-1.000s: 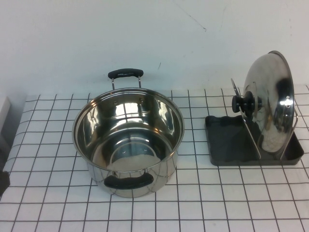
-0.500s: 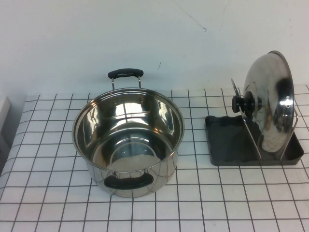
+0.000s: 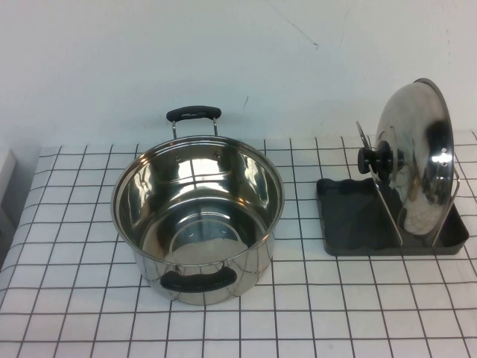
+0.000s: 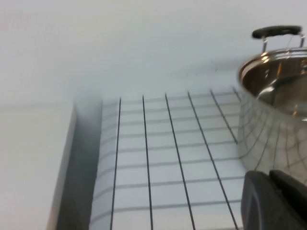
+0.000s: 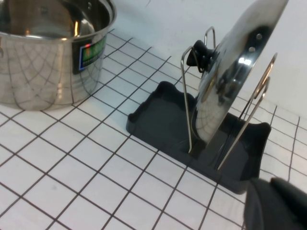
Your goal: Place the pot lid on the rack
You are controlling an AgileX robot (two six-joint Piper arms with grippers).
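- The pot lid (image 3: 419, 156) stands on edge in the rack (image 3: 350, 216), between the wire loops (image 3: 378, 186), leaning slightly, its black knob (image 3: 376, 159) facing the pot.
- The rack sits on the right side of the worktop (image 3: 74, 298), which is white with a black grid.
- The pot (image 3: 198, 216) stands open and upright left of the rack, apart from it, one black handle (image 3: 194, 113) at the far side and one at the near side.
- The left gripper (image 4: 276, 201) is out of the high view; in the left wrist view only a dark part of it shows, just beside the pot wall. Its jaws are closed, with nothing between them.
- The right gripper (image 5: 276, 203) is also out of the high view; its wrist view shows a dark part of it above the worktop near the rack's corner. Its jaws are closed on nothing too.
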